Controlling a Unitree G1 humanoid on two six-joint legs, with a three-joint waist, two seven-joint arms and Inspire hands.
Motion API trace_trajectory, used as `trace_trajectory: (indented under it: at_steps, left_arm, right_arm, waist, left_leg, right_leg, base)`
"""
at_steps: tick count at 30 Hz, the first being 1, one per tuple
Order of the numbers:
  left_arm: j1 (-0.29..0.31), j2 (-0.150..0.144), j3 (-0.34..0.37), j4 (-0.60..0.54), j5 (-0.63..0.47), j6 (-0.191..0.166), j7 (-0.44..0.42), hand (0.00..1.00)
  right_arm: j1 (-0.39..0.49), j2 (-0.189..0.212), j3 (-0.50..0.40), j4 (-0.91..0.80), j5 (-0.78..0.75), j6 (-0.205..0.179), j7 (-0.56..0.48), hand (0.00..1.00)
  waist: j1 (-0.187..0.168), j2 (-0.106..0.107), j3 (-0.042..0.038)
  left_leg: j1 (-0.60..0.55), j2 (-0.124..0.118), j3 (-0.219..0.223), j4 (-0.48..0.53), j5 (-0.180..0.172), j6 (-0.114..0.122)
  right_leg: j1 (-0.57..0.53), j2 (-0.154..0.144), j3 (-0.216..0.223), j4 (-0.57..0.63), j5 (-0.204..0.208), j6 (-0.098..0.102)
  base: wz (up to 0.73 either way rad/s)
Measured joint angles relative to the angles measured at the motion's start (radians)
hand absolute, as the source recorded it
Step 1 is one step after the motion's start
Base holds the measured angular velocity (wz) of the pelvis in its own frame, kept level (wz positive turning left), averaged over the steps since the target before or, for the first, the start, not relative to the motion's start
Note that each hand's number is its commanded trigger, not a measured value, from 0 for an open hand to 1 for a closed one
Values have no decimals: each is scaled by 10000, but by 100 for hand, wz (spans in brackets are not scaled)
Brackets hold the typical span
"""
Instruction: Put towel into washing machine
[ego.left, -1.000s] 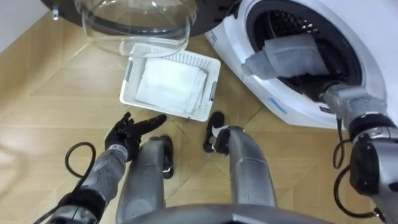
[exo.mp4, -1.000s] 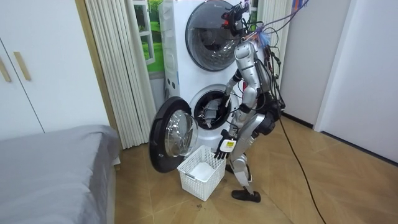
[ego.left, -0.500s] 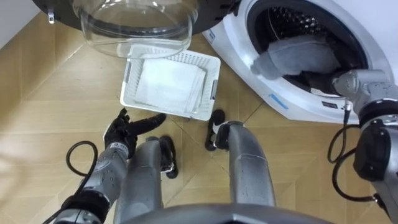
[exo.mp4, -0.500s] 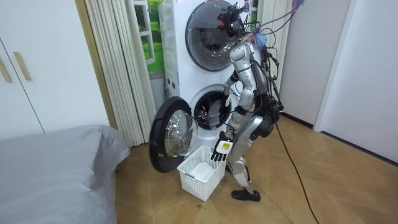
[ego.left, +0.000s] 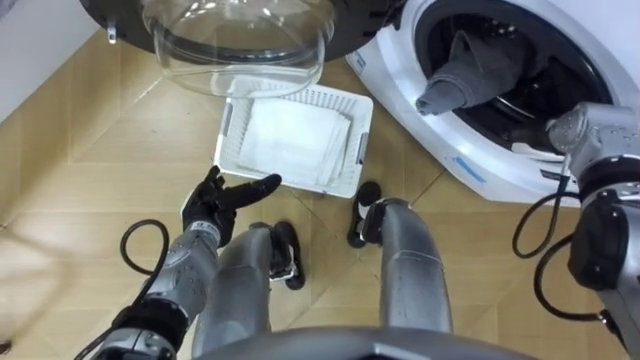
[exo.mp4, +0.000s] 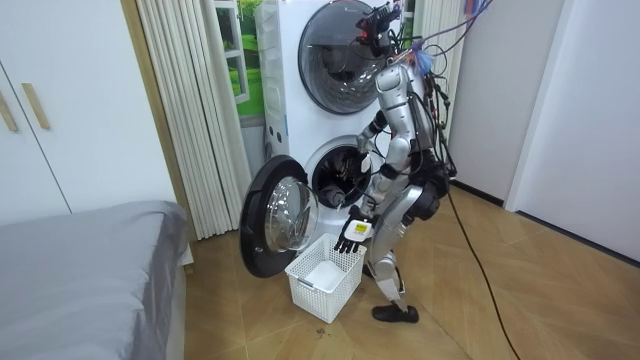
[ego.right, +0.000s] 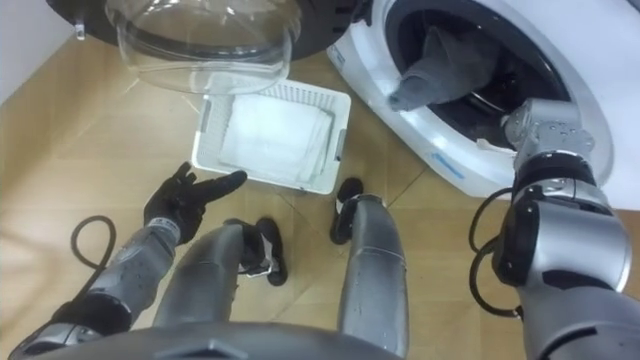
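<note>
Your right hand (ego.left: 568, 128) reaches into the mouth of the washing machine (ego.left: 425, 120), and you cannot tell whether it is apart or closed. Just beside it, the grey towel (ego.left: 478, 62) lies bunched partly inside the drum, one end sticking out over the rim. Your left hand (ego.left: 215, 200) hangs low over the floor (ego.left: 90, 180), spread and holding nothing, near the white basket (ego.left: 226, 135) with a folded white cloth (ego.left: 295, 140), below the open glass door (ego.left: 240, 40).
</note>
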Motion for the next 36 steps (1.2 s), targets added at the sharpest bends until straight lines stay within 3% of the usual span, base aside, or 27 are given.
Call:
trace_trajectory:
  at_steps: [8,12,15,17,20,22,25,30,36]
  left_arm:
    - [-212,-46,10,689,454,-45,-355,0]
    - [-298,3,-231,1294,479,-37,-504,0]
    - [-188,81,-181,2112,524,-59,-691,0]
    - [-77,211,-151,2542,970,-65,-714,0]
    - [200,386,20,2848,2353,-74,-705,0]
    - [431,542,11,3180,3032,-130,-704,0]
    - [592,731,8,3430,3785,-144,-682,0]
    - [1007,917,65,3588,4670,-176,-654,0]
    - [1837,900,657,3520,5297,-169,-599,0]
  right_arm:
    - [411,3,6,60,-20,-702,247,0]
    - [1331,41,128,80,-554,-1037,1199,0]
    - [2195,236,344,527,-2052,-1199,1941,0]
    - [3035,532,1167,607,-3282,-1274,2333,0]
    - [4272,841,2360,1054,-6852,-1290,2912,0]
    - [5147,915,3526,1298,-9657,-1187,3242,0]
    - [5746,975,4523,1292,-11907,-1019,3880,0]
    - [6244,1152,4827,1216,-13331,-951,4767,0]
    - [6772,1320,4796,762,-13758,-761,5500,0]
  waist:
    - [329,170,-12]
    - [668,513,-35]
    - [800,787,-99]
    - [816,815,-129]
    - [813,896,-243]
    - [865,934,-279]
    - [818,933,-290]
    - [789,960,-332]
    - [761,918,-444]
  left_leg:
    - [402,22,75,-399,30,20]
    - [1199,107,27,-983,57,-28]
    - [2091,210,-93,-1686,141,-174]
    - [2734,274,-164,-2211,225,-313]
    - [3336,343,-258,-2905,362,-504]
    - [3851,421,-252,-3295,444,-637]
    - [4532,460,-214,-3782,555,-812]
    - [5768,531,-171,-4667,756,-1022]
    - [6933,596,-192,-5341,922,-1166]
  right_leg:
    - [438,74,-92,-458,76,91]
    - [1360,271,-296,-1143,149,200]
    - [2397,602,-420,-2007,277,263]
    - [3072,790,-543,-2508,308,263]
    - [3668,1020,-564,-3047,307,262]
    - [4075,1223,-525,-3339,308,259]
    - [4688,1477,-444,-3875,328,226]
    - [5855,1770,-527,-4580,377,155]
    - [6962,1952,-551,-4981,307,117]
  base:
    - [-3]
    - [-2]
    - [-6]
    - [-2]
    - [0]
    - [-11]
    - [-16]
    - [-4]
    - [5]
